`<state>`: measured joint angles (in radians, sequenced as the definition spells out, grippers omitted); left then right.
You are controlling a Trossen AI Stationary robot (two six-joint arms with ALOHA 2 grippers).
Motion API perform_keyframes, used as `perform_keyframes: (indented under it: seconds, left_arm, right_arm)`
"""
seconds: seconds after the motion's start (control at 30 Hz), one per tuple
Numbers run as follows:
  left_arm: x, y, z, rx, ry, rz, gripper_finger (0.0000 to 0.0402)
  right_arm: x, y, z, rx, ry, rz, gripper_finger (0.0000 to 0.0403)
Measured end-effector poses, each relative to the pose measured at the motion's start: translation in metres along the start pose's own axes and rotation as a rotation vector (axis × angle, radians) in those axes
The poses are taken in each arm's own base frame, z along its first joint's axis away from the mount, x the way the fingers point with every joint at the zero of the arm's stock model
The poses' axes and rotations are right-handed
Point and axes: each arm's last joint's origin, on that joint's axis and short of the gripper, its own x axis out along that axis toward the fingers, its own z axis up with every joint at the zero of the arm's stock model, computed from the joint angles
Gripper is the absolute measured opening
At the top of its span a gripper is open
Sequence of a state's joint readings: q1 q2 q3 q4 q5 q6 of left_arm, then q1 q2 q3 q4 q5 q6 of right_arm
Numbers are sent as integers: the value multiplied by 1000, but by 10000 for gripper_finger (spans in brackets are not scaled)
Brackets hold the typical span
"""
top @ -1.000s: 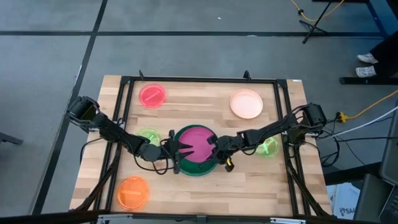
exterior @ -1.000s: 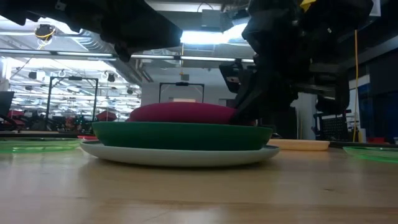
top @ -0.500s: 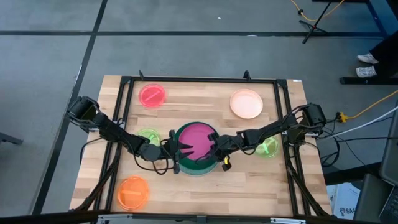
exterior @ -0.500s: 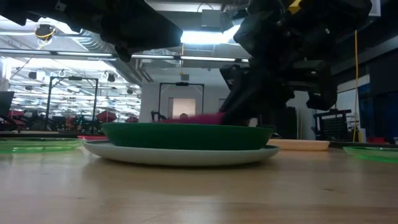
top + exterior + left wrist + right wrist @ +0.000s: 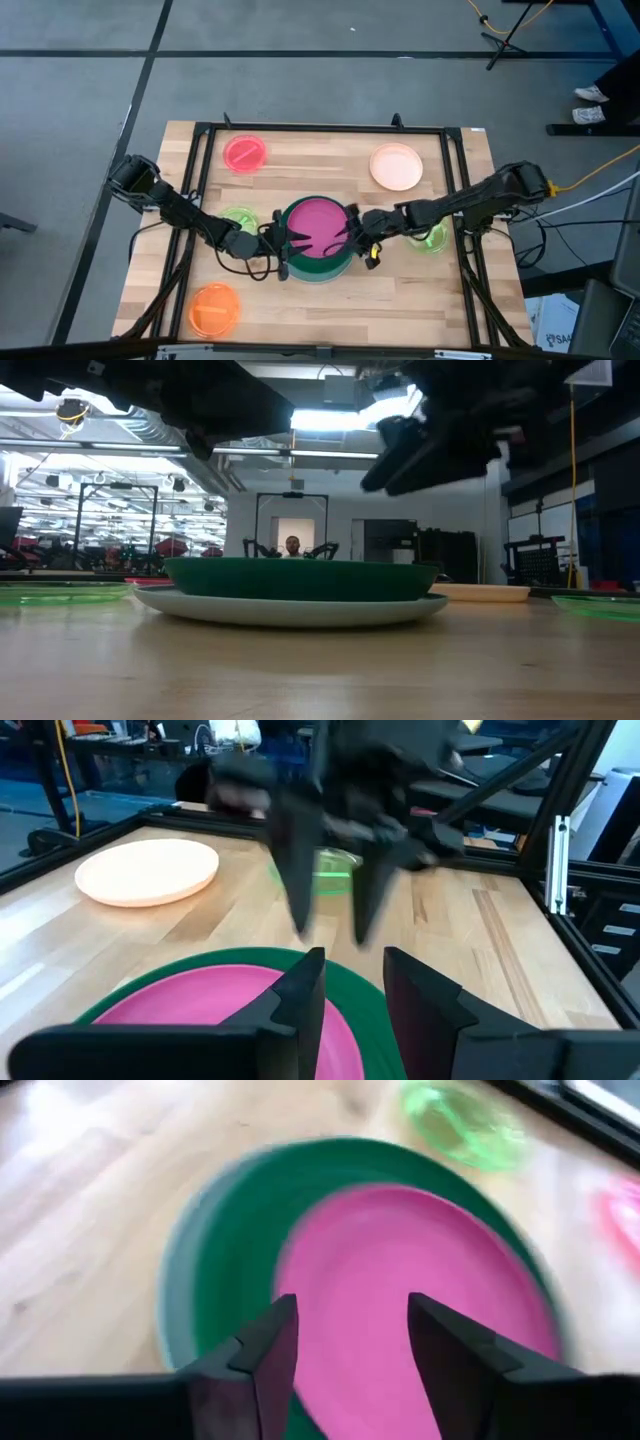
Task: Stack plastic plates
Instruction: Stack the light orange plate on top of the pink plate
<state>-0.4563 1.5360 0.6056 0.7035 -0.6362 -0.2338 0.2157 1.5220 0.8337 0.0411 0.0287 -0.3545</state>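
In the middle of the table the magenta plate (image 5: pixel 318 228) lies flat in the dark green plate (image 5: pixel 300 578), which rests on the light blue plate (image 5: pixel 290 610). My right gripper (image 5: pixel 350 232) hangs open above the stack's right rim, fingers apart (image 5: pixel 350 1305), clear of the plates in the low view (image 5: pixel 385 470). My left gripper (image 5: pixel 293 240) hovers open over the stack's left rim (image 5: pixel 352 955), with nothing between its fingers.
A pink-red plate (image 5: pixel 245 153) and a peach plate (image 5: pixel 396 167) lie at the far side. One lime green plate (image 5: pixel 238 220) lies under the left arm, another (image 5: pixel 432 237) under the right arm. An orange plate (image 5: pixel 213 308) sits near left. A black frame (image 5: pixel 320 128) borders the table.
My right gripper has opened and let go of the magenta plate, then risen and drawn back a little toward the table's right edge. The plate, which stood tilted above the green plate's rim, has dropped flat into the green plate.
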Motion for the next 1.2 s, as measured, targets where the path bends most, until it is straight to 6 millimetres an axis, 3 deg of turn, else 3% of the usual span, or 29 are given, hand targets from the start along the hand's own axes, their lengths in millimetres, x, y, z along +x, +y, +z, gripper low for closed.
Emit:
perform_keyframes:
  seconds: [0.17,0.3,0.83,1.2]
  left_arm:
    - [-1,-1,0,0,0,-4,98]
    - [0,-1,0,-1,-1,-2,98]
    - [1,1,1,-35,-12,2,98]
    - [1,1,2,-32,-13,2,98]
  right_arm:
    - [-30,-9,-4,53,138,-143,182]
    - [-42,-24,-20,168,278,-273,182]
    - [-57,-85,-115,672,447,-552,182]
    - [-47,-101,-160,807,466,-542,182]
